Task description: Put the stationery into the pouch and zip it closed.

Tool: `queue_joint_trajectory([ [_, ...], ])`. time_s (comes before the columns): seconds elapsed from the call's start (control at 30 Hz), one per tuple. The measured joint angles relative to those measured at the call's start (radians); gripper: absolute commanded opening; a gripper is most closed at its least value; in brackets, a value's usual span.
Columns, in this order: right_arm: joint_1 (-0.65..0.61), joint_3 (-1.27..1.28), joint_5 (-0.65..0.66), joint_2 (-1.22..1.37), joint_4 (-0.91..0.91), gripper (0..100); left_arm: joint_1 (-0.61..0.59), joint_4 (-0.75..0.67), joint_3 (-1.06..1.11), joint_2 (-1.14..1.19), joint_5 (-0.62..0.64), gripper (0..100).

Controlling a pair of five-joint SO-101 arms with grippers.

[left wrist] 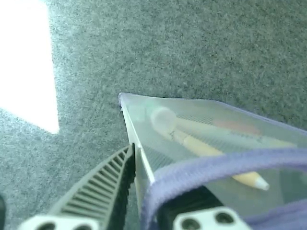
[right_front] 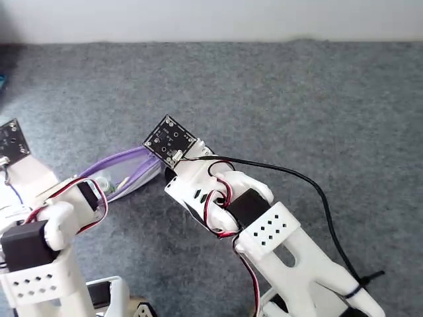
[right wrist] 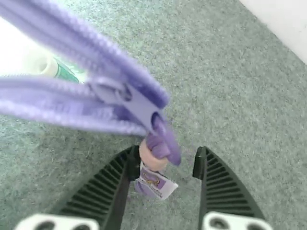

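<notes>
Now, unzipped pouch [left wrist: 201,120], right end effector [right wrist: 166,153] straddling zipper pull [right wrist: 162,142]

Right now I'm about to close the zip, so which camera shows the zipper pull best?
The right wrist view: the zipper pull hangs close up inside the open right gripper. The high view gives the purple zip edge of the pouch, its pull end under the right arm. The left wrist view gives its other end.

This is looking like a small robotics lab or test bench. A grey felt-like mat is covering the surface [right_front: 330,99], a plain white wall [right_front: 211,20] is standing behind it, and two white plastic arms [right_front: 291,257] are carrying exposed red and black wires [right_front: 213,206] and a bare circuit board [right_front: 170,141].
</notes>
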Motion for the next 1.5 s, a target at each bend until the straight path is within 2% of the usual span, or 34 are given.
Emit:
queue_joint_trajectory([
  [0.2, -0.002, 0.0, 0.0, 0.0, 0.0, 18.4, 0.0, 0.0, 0.0, 0.0, 0.0, 1],
  [0.43, -0.018, 0.0, 0.0, 0.0, 0.0, 0.6, 0.0, 0.0, 0.0, 0.0, 0.0, 1],
  [0.87, -0.018, 0.0, 0.0, -0.048, 0.043, 1.0, -0.003, 0.0, 0.0, 0.0, 0.0, 2],
  [0.93, -0.021, 0.0, 0.0, -0.092, 0.101, 1.0, -0.003, 0.0, 0.0, 0.0, 0.0, 6],
  [1.1, -0.025, 0.0, 0.0, -0.224, 0.275, 1.0, 0.0, 0.0, -0.012, 0.012, 0.0, 29],
  [1.17, -0.026, 0.0, 0.0, -0.273, 0.342, 1.0, 0.026, 0.0, -0.029, 0.009, 0.0, 34],
  [1.3, -0.048, 0.0, 0.0, -0.344, 0.427, 1.0, 0.132, -0.014, -0.035, 0.017, 0.003, 34],
  [1.5, -0.041, -0.002, 0.0, -0.396, 0.542, 1.0, 0.29, -0.095, -0.072, 0.175, 0.051, 34],
])
